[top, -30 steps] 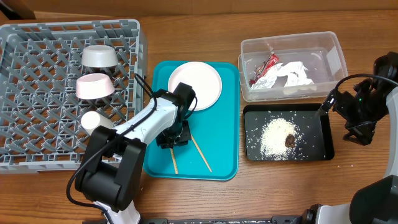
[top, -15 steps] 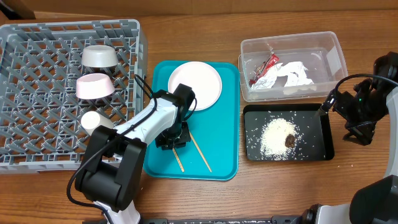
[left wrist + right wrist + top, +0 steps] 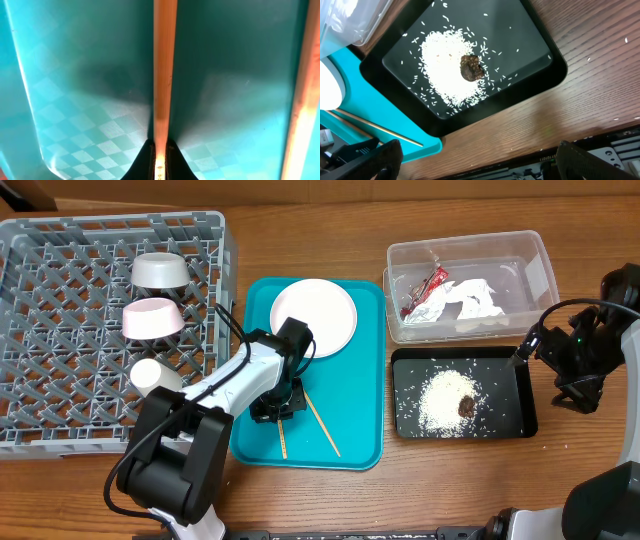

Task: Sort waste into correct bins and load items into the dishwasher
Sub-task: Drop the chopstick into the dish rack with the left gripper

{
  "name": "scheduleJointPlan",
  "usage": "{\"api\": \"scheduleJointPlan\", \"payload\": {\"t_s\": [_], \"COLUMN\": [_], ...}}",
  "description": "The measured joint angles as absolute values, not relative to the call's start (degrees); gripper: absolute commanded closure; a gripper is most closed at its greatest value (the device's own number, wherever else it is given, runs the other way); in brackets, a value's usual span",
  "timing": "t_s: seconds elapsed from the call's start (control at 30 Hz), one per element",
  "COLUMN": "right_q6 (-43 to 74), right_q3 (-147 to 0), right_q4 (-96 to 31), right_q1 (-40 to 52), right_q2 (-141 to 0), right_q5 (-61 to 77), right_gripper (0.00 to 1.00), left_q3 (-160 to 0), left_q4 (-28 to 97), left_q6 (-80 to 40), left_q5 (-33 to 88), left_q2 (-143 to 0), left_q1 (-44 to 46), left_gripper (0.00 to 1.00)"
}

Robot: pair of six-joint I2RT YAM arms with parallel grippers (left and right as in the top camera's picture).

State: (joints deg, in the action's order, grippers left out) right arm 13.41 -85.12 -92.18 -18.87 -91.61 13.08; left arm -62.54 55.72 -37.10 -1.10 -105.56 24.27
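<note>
- left claw point(image 3: 159, 152) pinches chopstick point(image 3: 164, 75) lying on teal tray point(image 3: 355, 405), lower centre of frame; likely for lift to rack point(image 3: 60, 380), upper left
- right claw point(image 3: 479, 150) wide, idle, right of black tray point(image 3: 530, 45)

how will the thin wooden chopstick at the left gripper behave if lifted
Probably stiff and light: the thin wooden chopstick looks straight and slender. Held only at the tips of the left gripper, it may pivot. On the smooth teal tray it could slide.

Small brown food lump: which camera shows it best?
Right wrist: the small brown food lump sits close and sharp on loose white rice in the shallow black rectangular tray. Overhead shows only a tiny dark spot. Left wrist misses it.
</note>
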Motion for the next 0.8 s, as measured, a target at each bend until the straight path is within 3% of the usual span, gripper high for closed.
{"api": "scheduleJointPlan", "payload": {"t_s": [0.27,0.43,0.57,0.8], "right_q6": [13.43,13.43,13.43,13.43], "right_q3": [-85.12,-85.12,-85.12,-85.12], "right_q4": [-92.16,-92.18,-92.16,-92.14], "right_q1": [-18.87,-18.87,-18.87,-18.87], "right_q2": [-91.61,-91.61,-91.61,-91.61], "right_q5": [13.08,13.08,13.08,13.08], "right_gripper": [0.00,0.00,0.00,0.00], "left_q3": [-72.38,-78.30,-81.65,-81.91], "left_q4": [65.60,67.31,66.46,62.33], "left_q6": [-35.05,-32.23,-23.03,-8.75], "left_q5": [-5.19,-6.46,-7.05,-7.60], "left_q2": [-106.19,-99.33,-91.90,-92.03], "left_q1": [20.91,18.63,12.38,1.61], "left_gripper": [0.96,0.96,0.96,0.96]}}
